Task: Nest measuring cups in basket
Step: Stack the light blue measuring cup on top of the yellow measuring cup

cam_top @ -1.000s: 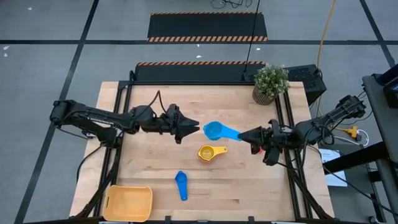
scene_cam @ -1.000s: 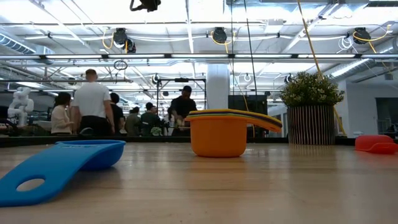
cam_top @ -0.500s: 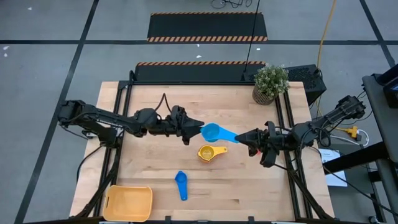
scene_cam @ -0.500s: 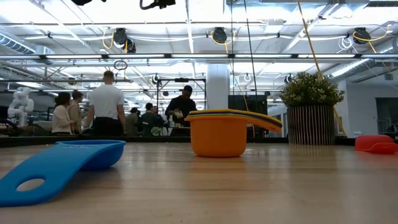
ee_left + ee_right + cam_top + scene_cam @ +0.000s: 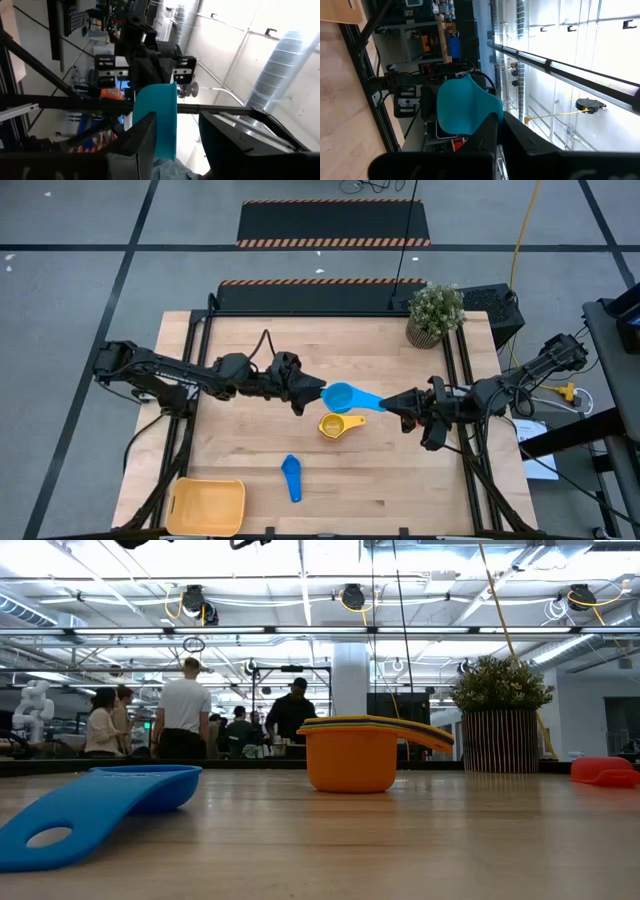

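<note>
Left gripper (image 5: 314, 392) has advanced toward bench centre, from just short of the large blue cup (image 5: 343, 393) to its bowl rim; fingers (image 5: 142, 137) now straddle the bowl, apart. Right gripper (image 5: 385, 402), pinching the cup's handle, has held the cup roughly in place. Beyond the bench, low view: person in white shirt (image 5: 186, 705) has walked rightward toward the person in dark clothing (image 5: 291, 712).

Measuring cups on a wooden table, seen level with its top

An orange plastic measuring cup (image 5: 348, 761) with other cups nested inside stands mid-table. To its left, nearer the camera, lies a blue plastic scoop-like cup (image 5: 95, 805), handle forward. Far to its right sits a red cup (image 5: 604, 771), beside a potted green plant (image 5: 499, 710). People (image 5: 185, 707) stand behind.
</note>
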`<state>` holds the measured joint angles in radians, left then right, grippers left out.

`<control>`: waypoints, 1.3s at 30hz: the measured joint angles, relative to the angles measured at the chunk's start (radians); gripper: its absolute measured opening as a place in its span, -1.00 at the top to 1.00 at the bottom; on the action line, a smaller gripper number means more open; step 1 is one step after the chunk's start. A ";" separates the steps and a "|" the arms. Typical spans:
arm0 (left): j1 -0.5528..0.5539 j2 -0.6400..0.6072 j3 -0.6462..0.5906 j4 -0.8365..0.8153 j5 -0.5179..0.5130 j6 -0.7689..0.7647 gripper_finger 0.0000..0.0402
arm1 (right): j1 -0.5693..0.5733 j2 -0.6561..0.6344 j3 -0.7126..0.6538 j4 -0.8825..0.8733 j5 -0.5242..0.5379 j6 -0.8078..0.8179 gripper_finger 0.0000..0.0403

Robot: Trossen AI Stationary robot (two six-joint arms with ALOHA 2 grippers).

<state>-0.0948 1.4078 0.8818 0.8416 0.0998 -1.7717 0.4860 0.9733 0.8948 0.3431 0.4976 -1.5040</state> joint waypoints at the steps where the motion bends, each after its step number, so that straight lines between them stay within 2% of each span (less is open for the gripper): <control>1: 0.000 0.000 0.000 0.000 0.005 -0.002 0.26 | 0.000 0.000 0.000 0.000 0.000 0.000 1.00; 14: 0.000 0.000 0.000 -0.008 0.064 -0.004 0.26 | 0.000 -0.011 0.000 -0.007 0.006 -0.002 1.00; 39: 0.001 0.000 0.001 -0.038 0.068 -0.011 0.26 | -0.001 -0.027 0.000 -0.015 0.033 -0.027 1.00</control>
<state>-0.0940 1.4075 0.8825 0.8032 0.1677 -1.7828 0.4854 0.9460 0.8948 0.3283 0.5304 -1.5311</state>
